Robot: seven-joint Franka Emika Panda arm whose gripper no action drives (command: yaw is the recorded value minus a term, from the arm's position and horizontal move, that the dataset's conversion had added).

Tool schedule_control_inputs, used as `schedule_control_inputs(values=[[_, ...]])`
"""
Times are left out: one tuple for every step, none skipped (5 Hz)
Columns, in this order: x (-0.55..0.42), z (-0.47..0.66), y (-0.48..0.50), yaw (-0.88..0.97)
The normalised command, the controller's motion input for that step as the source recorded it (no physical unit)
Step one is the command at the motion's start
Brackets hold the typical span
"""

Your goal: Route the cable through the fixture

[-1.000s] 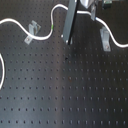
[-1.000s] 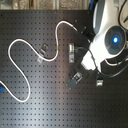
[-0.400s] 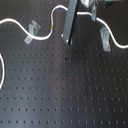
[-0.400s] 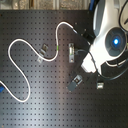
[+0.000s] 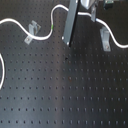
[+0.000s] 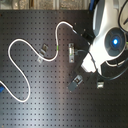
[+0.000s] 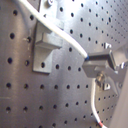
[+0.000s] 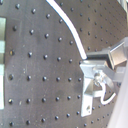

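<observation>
Long thin white cable [image 6: 30, 44] winding in curves over the black perforated metal tabletop [image 5: 65, 95], pincer [image 7: 89, 61] pinching it near a small grey metal clip fixture [image 7: 45, 47], green band [image 5: 52, 27] beside another clip [image 5: 33, 31].

Even light; all 4 views soft, blurry.

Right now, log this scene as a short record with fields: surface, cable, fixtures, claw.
surface: black perforated board
cable: white cable winding in curves across the board, with a short green band visible in both exterior views
fixtures: small metal clips bolted to the board; another on the first exterior view's right
claw: claw shut on the cable, seen in both wrist views
routing: cable lies beside the clip, not through it
</observation>
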Motion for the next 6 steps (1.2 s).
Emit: schedule_control_inputs(values=[[-0.189,0.20,0.124,-0.04],[-0.118,0.15,0.101,-0.13],[0.022,0.14,0.091,-0.12],[0.168,0.21,0.237,0.00],[0.219,0.36,0.305,0.00],[0.179,0.41,0.253,0.00]])
